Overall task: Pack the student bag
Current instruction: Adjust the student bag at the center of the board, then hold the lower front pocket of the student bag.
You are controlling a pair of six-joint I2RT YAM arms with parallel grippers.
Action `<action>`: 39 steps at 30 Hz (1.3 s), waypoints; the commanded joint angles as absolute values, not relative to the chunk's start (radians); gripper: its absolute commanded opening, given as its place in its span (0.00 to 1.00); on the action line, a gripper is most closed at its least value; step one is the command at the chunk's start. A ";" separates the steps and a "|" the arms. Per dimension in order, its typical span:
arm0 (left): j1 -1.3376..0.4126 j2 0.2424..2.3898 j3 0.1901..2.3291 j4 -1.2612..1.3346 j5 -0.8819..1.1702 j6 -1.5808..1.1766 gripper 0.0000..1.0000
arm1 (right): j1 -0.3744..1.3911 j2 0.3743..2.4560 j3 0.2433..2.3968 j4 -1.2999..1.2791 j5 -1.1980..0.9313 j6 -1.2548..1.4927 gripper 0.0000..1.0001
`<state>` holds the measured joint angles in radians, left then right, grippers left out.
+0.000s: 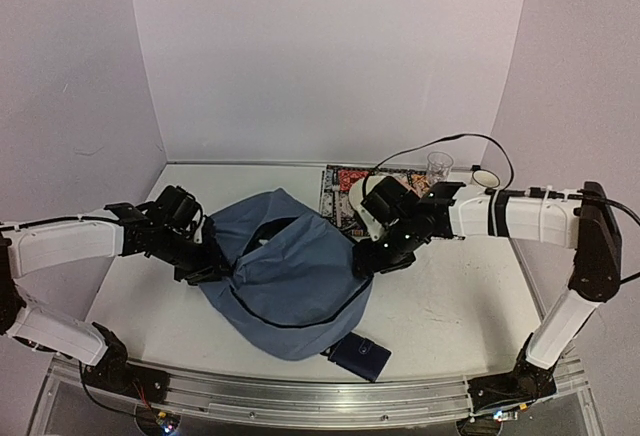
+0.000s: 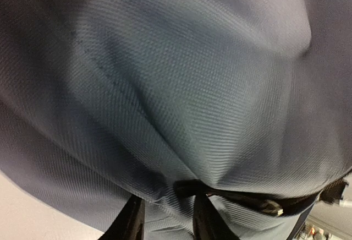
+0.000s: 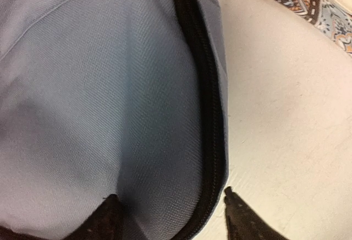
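Observation:
The student bag (image 1: 285,271), a large slate-blue backpack with black zip trim, lies slumped in the middle of the table. My left gripper (image 1: 212,268) is at its left edge. In the left wrist view the bag's fabric (image 2: 192,86) fills the frame, and my left gripper (image 2: 168,223) is shut on a fold of it just below a black zip (image 2: 242,198). My right gripper (image 1: 366,256) is at the bag's right edge. In the right wrist view it (image 3: 173,218) is open, with its jaws astride the bag's zip edge (image 3: 212,141), one on the fabric and one over the table.
A small dark navy wallet (image 1: 360,356) lies by the bag's near corner. A patterned book or mat (image 1: 342,188) lies behind the bag, with a white round object (image 1: 362,196) on it. A clear cup (image 1: 438,165) and a white cup (image 1: 486,177) stand at the back right.

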<state>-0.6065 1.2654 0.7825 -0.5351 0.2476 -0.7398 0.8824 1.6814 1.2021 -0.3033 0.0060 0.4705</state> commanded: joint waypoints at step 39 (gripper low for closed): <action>-0.779 1.187 0.765 -0.437 -0.007 -1.046 0.67 | 1.072 1.974 1.730 -0.212 0.023 0.232 0.80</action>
<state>-0.7791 1.1321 0.7567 -0.5041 -0.0101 -0.9890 1.0735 1.9212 1.6495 -0.2145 -0.0333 0.2352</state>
